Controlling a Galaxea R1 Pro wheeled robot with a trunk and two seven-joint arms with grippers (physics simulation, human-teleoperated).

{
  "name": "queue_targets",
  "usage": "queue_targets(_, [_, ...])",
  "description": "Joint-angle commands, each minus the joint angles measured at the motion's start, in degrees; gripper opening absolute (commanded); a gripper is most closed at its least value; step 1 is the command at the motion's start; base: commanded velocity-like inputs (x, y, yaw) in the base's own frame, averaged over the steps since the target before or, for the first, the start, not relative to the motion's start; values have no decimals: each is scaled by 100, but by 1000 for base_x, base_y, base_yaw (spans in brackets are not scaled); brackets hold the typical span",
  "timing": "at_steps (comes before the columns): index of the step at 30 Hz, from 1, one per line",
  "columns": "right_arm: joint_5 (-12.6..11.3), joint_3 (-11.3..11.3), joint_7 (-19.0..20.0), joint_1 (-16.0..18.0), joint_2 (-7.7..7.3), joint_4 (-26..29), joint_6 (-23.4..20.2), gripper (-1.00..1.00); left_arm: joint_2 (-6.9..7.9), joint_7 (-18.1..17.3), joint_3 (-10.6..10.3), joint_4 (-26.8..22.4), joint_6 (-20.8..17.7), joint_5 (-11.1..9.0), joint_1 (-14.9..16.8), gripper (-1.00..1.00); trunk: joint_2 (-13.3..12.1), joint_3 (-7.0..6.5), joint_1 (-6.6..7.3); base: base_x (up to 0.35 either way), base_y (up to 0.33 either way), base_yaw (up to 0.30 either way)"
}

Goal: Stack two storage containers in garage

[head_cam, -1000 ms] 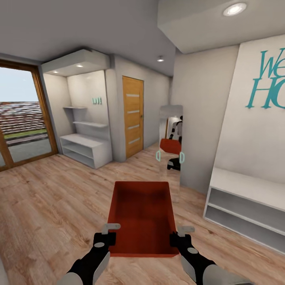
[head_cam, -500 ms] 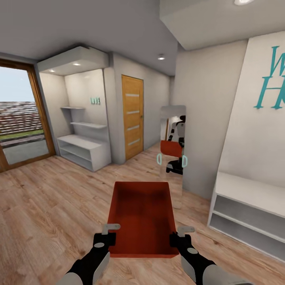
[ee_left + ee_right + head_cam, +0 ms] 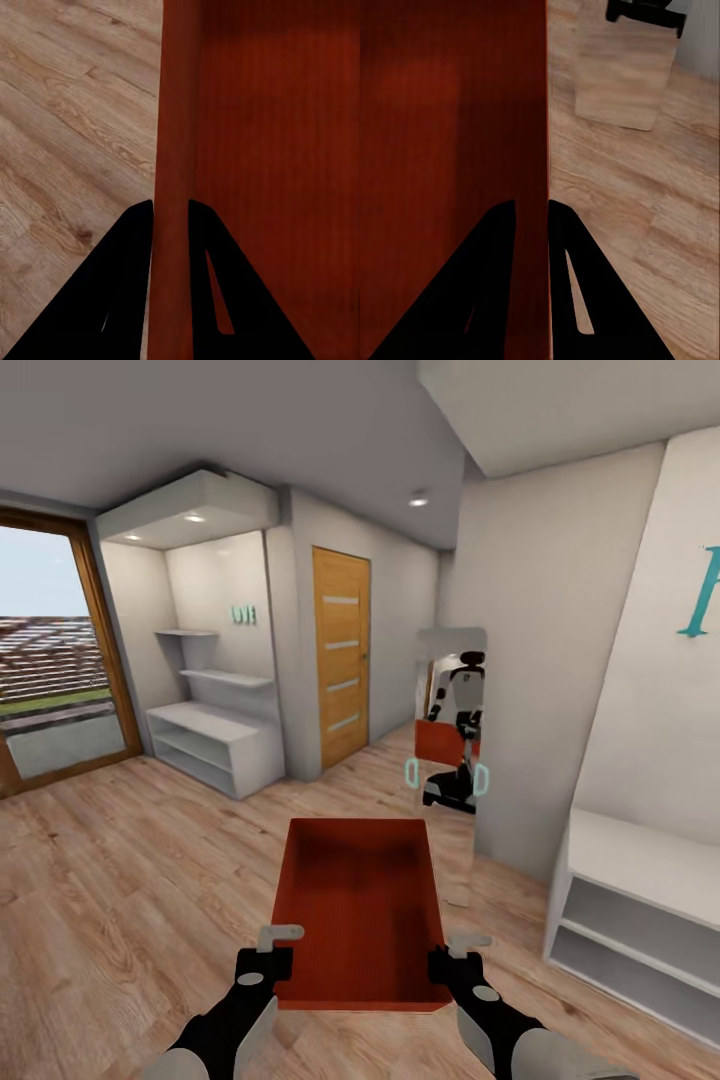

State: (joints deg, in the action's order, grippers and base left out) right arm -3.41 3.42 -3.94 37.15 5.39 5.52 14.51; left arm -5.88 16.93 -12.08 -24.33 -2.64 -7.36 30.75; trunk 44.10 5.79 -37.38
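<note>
Light wood plank flooring (image 3: 120, 880) runs through a white-walled hallway; ahead of the hands stand an orange-brown wooden door (image 3: 341, 652), a tall narrow wall mirror (image 3: 455, 760) reflecting the robot, and low white open shelving (image 3: 215, 745). Off beyond the left hand, a large wood-framed glazed door (image 3: 50, 660) gives onto the outdoors. No dark concrete floor in sight, so by judgement the robot is in transit, not yet at the garage.

One red-orange open-topped rectangular storage container (image 3: 360, 905) is carried out in front, held level above the planks, between the two hands.

Left hand (image 3: 262, 968): clamped on the container's near-left wall. In the left wrist view, one dark finger (image 3: 112, 300) lies outside the thin wall and the other inside, both pressed to it.

Right hand (image 3: 450, 970): clamped on the near-right wall in the same way, the wall pinched between its fingers (image 3: 480, 292) in the right wrist view.

Notes on doing the carry well:
- Both grips sit at the near end, so the far end overhangs; keep both wrists at matched height so the box does not twist.
- Thin walls offer little purchase; steady base motion should spare the pinch from slipping.
- Likely hazard: the mirror and the white bench (image 3: 640, 900) beyond the right hand; give the container's far corners room when turning.
</note>
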Motion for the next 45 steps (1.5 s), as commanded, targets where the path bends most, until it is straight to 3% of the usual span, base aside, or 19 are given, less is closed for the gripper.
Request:
queue_targets(1, [-43,-35,-10,3,-27,10,29,-100,10,74,21,-9,-35,-372,10,-100,7,9,-5,321,0,233])
queue_targets(24, [-77,-35,3,3,-32,10,31,-100,15,74,22,-5,-35,-373,10,-100,7,9,-5,321,0,261])
queue_targets(45, [-81,-35,20,3,-32,10,23,-100,17,74,27,-13,-35,-373,10,-100,7,9,-5,321,0,11])
